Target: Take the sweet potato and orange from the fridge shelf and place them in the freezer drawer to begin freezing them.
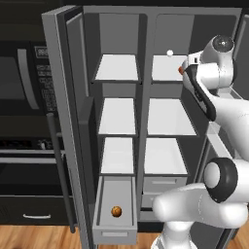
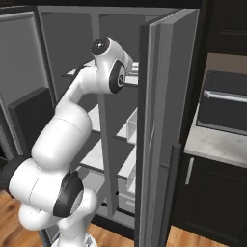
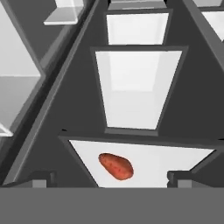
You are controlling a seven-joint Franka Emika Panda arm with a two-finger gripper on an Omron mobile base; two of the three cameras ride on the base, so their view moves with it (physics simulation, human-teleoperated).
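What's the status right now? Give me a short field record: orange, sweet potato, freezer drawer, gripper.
orange: lying in the freezer drawer
sweet potato: on a white fridge shelf, just ahead of the gripper
freezer drawer: pulled open at the fridge's lower left
gripper: open, holding nothing, fingertips apart on either side of the sweet potato's shelf
remaining: sweet potato not yet picked

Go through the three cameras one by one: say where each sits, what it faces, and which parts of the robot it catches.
Left base view: behind the arm, to its left, facing the open fridge; the arm rises lower right; the orange lies in the freezer drawer.
Right base view: behind, to its right; the arm rises lower left beside the fridge door.
Hand view: on the hand, looking along the open gripper at the sweet potato on a shelf.
Both base views share the fridge shelves and the arm.
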